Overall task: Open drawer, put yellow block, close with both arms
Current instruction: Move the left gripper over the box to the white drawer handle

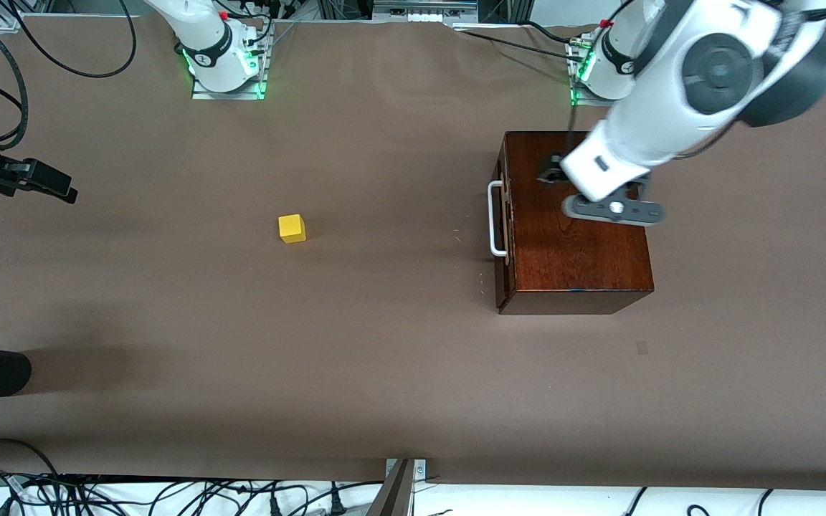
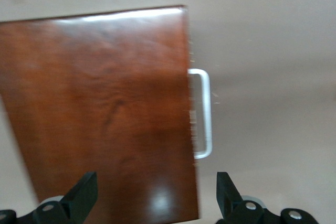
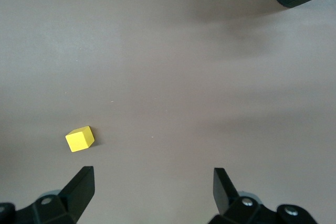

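1. Brown paper covers the tabletop (image 1: pixel 384 373); on it sits the glossy dark-brown wooden box (image 1: pixel 574 244) toward the left arm's end, its drawer (image 1: pixel 502 222) fully shut, the white bar handle (image 1: pixel 497 218) facing the middle of the tabletop.
2. I see the yellow block (image 1: pixel 292 228) lying alone on the bare paper, well apart from the box, toward the right arm's end.
3. My left tool (image 2: pixel 157 195) hangs over the box lid with its fingers spread wide, holding nothing; the handle sits off to one side of it.
4. My right tool (image 3: pixel 152 190) is up over the paper near the edge of the tabletop, also wide and empty, with the block ahead of it.
5. Nothing is done yet, I judge: opening the drawer comes first.
6. Risks: the handle is slim and close to the drawer front, so a misaligned finger could jam on the wood. Pulling may drag the whole box unless it is braced. A skewed pinch could tip the small cube away.
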### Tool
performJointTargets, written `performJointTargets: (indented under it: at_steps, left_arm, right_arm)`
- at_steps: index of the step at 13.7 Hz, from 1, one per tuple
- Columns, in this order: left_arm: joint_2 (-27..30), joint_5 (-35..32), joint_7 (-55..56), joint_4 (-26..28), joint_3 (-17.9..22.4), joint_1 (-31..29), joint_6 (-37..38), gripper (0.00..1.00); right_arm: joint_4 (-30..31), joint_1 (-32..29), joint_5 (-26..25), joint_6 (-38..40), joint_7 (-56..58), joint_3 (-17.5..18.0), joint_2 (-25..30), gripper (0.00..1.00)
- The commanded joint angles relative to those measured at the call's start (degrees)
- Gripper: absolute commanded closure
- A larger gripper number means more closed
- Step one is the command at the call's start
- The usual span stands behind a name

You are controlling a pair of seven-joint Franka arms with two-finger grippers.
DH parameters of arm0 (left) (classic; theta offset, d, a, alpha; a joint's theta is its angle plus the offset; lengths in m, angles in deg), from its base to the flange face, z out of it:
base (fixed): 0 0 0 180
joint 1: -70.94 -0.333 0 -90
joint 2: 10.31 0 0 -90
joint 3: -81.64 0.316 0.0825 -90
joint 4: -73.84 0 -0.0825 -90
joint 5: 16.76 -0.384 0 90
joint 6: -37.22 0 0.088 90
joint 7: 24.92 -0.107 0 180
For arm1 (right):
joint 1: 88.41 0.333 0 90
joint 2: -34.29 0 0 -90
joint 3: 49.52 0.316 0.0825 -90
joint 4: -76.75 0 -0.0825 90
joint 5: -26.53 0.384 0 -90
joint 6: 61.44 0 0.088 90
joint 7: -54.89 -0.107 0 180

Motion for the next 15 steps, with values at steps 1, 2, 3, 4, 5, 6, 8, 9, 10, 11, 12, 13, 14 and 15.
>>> performJointTargets:
  at_steps: [1,2,3,4,5,6,8,9,10,11,12,13,14,15]
  left_arm:
    - [-5.11,-0.71,5.79,-0.62,-0.09,5.15,-4.59,0.0]
    - [-6.34,-1.76,8.08,-0.54,-0.09,7.35,-5.73,0.0]
    - [-7.14,-3.07,9.93,-0.53,-0.09,9.28,-6.09,0.0]
    - [-7.75,-4.65,12.03,-0.53,-0.09,11.39,-6.1,0.0]
    - [-8.72,-6.49,13.97,-0.53,-0.09,12.98,-6.27,0.0]
    - [-9.68,-7.99,15.99,-0.36,-0.09,14.21,-7.4,0.0]
    - [-11.71,-8.8,19.07,-0.01,0.0,15.89,-8.99,0.0]
    - [-12.67,-10.45,20.65,-0.01,0.08,16.68,-9.0,0.0]
    - [-13.99,-13.17,22.76,-0.01,0.0,17.3,-9.08,0.0]
    - [-15.39,-14.93,24.69,0.08,0.0,17.56,-9.52,0.0]
    - [-16.28,-15.39,26.28,0.26,0.08,17.74,-10.31,0.0]
    - [-16.98,-15.39,26.99,0.26,0.08,17.74,-10.58,0.0]
    - [-17.6,-15.39,27.34,0.26,0.17,17.74,-10.67,0.0]
    - [-17.95,-15.74,28.22,0.34,0.26,17.74,-11.28,0.0]
  right_arm:
    - [-0.32,0.33,-0.14,1.0,-0.3,-0.43,0.8,0.0]
    - [-0.32,0.42,-0.14,1.0,-0.3,-0.35,0.8,0.0]
    - [-0.32,0.42,-0.14,1.0,-0.39,-0.35,0.8,0.0]
    - [-0.32,0.42,-0.14,1.0,-0.3,-0.35,0.8,0.0]
    - [-0.32,0.33,-0.14,1.0,-0.21,-0.35,0.8,0.0]
    - [-0.32,0.42,-0.14,1.0,-0.21,-0.35,0.8,0.0]
    - [-0.32,0.42,-0.14,1.0,-0.21,-0.35,0.8,0.0]
    - [-0.32,0.42,-0.14,1.0,-0.21,-0.35,0.8,0.0]
    - [-0.32,0.42,-0.14,1.0,-0.21,-0.35,0.8,0.0]
    - [-0.32,0.42,-0.14,1.0,-0.21,-0.35,0.8,0.0]
    - [-0.32,0.42,-0.14,1.0,-0.3,-0.35,0.8,0.0]
    - [-0.32,0.42,-0.05,1.0,-0.3,-0.35,0.8,0.0]
    - [-0.32,0.42,-0.14,1.0,-0.39,-0.35,0.8,0.0]
    - [-0.32,0.42,-0.14,1.0,-0.39,-0.26,0.8,0.0]
